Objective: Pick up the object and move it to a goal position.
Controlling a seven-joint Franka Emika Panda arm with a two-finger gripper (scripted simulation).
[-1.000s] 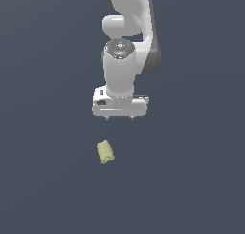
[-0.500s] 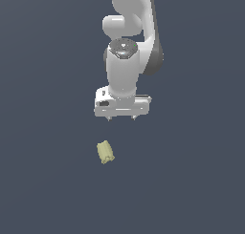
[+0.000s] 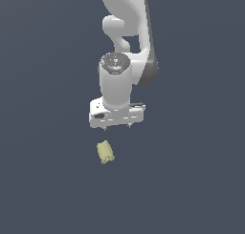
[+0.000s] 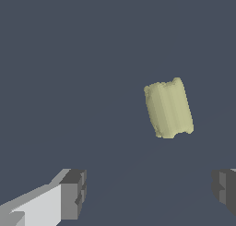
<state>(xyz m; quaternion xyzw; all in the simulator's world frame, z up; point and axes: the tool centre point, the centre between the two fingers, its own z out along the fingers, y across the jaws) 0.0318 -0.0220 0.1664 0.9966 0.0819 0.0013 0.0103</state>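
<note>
The object (image 3: pixel 105 152) is a small pale yellow-green ridged chunk lying on the dark grey floor; the wrist view shows the object (image 4: pixel 168 108) large and clear. My gripper (image 3: pixel 116 126) hangs from the white arm just above and slightly to the exterior view's right of it, not touching it. In the wrist view the gripper (image 4: pixel 150 193) is open, its two dark fingertips (image 4: pixel 73 193) set wide apart with nothing between them. The chunk sits beyond the gap between the fingers.
Only the flat dark grey ground (image 3: pixel 191 190) surrounds the chunk. The white arm (image 3: pixel 127 32) rises behind the gripper toward the top of the exterior view.
The arm has come down and shifted toward the chunk, so the gripper's bar stands closer above it. The chunk has not moved.
</note>
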